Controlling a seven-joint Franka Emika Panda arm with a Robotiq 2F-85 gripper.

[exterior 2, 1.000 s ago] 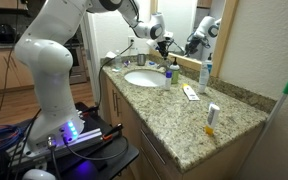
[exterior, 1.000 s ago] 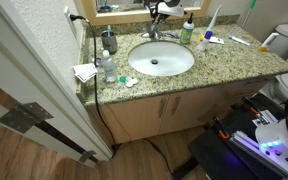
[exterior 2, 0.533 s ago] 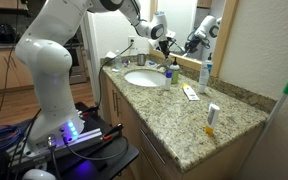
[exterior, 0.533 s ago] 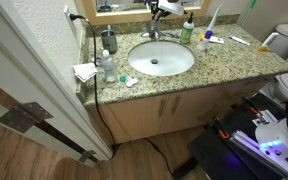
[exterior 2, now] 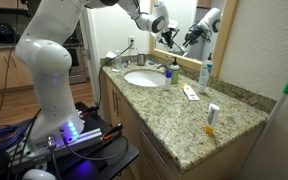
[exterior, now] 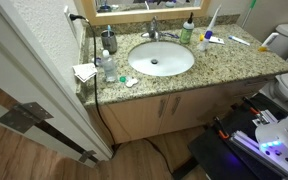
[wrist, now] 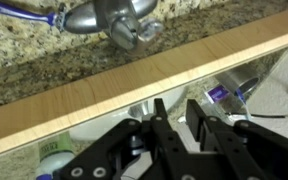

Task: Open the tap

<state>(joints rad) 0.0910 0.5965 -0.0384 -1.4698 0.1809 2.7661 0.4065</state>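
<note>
Your gripper (wrist: pixel 176 128) looks part open, above the tap (wrist: pixel 112 20); descend carelessly and you may strike the mirror frame (wrist: pixel 134 85) or miss the lever

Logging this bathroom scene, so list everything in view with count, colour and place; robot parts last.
tap: one, chrome, behind the basin.
basin: one, white, oval, set in the counter.
counter: one, speckled granite, over tan cabinets.
green bottle: one, beside the tap.
dark cup: one, at the counter's back corner.
mirror: one, wood-framed, above the counter.
arm: one, white, reaching over the counter.
hand: one, dark, raised above the tap; part open.
</note>
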